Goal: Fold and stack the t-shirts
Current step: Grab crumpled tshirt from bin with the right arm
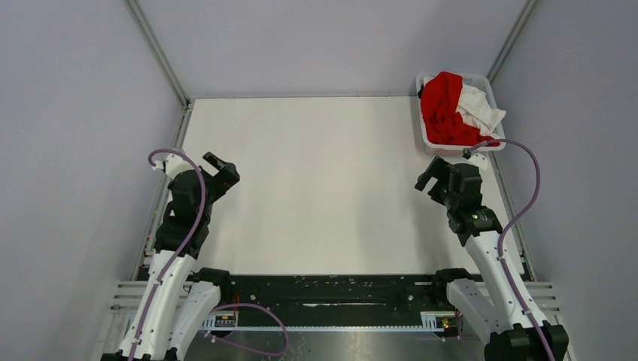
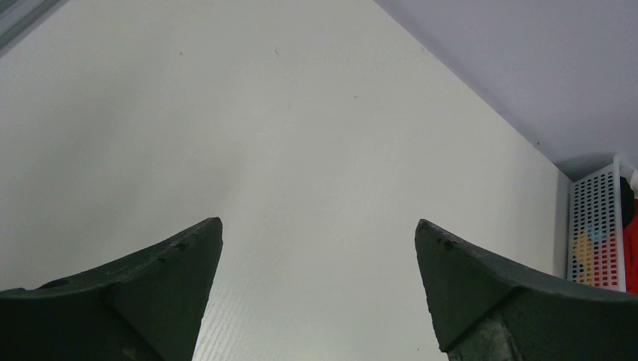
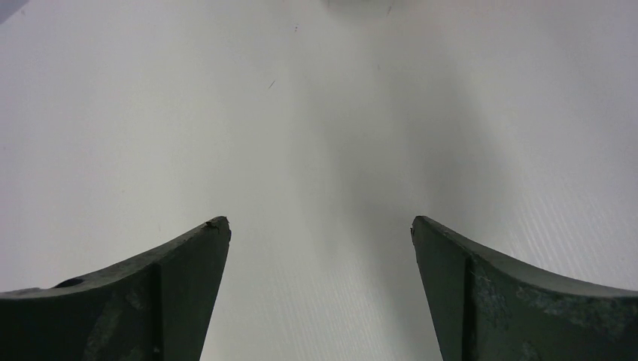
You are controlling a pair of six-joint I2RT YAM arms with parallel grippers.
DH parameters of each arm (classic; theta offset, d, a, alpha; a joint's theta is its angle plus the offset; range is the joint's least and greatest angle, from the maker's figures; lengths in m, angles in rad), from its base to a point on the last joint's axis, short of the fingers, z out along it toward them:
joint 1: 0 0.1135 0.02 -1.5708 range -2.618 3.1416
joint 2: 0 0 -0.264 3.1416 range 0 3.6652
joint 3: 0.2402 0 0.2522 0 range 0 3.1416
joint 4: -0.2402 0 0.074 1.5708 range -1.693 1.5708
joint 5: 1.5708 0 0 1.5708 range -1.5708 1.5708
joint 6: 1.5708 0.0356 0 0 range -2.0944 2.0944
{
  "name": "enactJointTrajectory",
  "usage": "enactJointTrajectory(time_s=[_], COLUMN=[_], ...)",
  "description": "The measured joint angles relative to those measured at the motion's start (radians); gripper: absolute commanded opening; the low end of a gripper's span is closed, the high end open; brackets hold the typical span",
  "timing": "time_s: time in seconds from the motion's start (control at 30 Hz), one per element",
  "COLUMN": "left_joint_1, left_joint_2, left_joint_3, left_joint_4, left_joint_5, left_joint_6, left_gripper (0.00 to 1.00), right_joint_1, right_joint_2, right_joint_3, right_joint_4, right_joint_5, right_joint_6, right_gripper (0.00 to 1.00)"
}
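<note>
A bright red t-shirt [image 1: 442,109] and a white t-shirt [image 1: 478,107] lie crumpled in the white lattice basket [image 1: 422,129] at the table's far right corner. A sliver of the red shirt [image 2: 630,252] shows in the left wrist view. My left gripper [image 1: 217,167] is open and empty above the table's left side; it also shows in the left wrist view [image 2: 319,222]. My right gripper [image 1: 429,174] is open and empty just in front of the basket; in the right wrist view [image 3: 320,221] only bare table lies between its fingers. A bit of black cloth and some blue show in the basket too.
The white table [image 1: 323,188] has grey walls on three sides and a metal rail along each side edge. The basket [image 2: 596,229] shows at the right edge of the left wrist view. The arm bases and a black bar sit at the near edge.
</note>
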Motion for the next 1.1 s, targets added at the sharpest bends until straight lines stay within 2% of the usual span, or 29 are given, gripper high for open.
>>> enactJointTrajectory(time_s=[0.17,0.33,0.57,0.8,0.97,1.1], left_joint_1=[0.0,0.0,0.0,0.0,0.0,0.0], left_joint_2=[0.007,0.048,0.113,0.186,0.225,0.254], left_joint_3=[-0.013,-0.025,-0.031,-0.031,-0.031,-0.031], left_joint_4=[0.027,0.048,0.082,0.119,0.144,0.15], left_joint_5=[0.025,0.063,0.077,0.09,0.106,0.114], left_joint_6=[0.003,0.011,0.018,0.023,0.023,0.023], left_gripper=[0.99,0.99,0.99,0.99,0.99,0.99], right_joint_1=[0.0,-0.026,-0.145,-0.191,-0.191,-0.191], right_joint_2=[0.106,0.348,0.699,1.062,1.217,1.338], right_joint_3=[0.108,0.408,0.772,1.144,1.309,1.467], right_joint_4=[0.003,0.001,0.0,-0.097,-0.15,-0.185], right_joint_5=[-0.035,-0.029,0.006,0.027,-0.035,-0.089], right_joint_6=[-0.032,-0.072,-0.161,-0.277,-0.318,-0.321], right_gripper=[0.99,0.99,0.96,0.93,0.92,0.86])
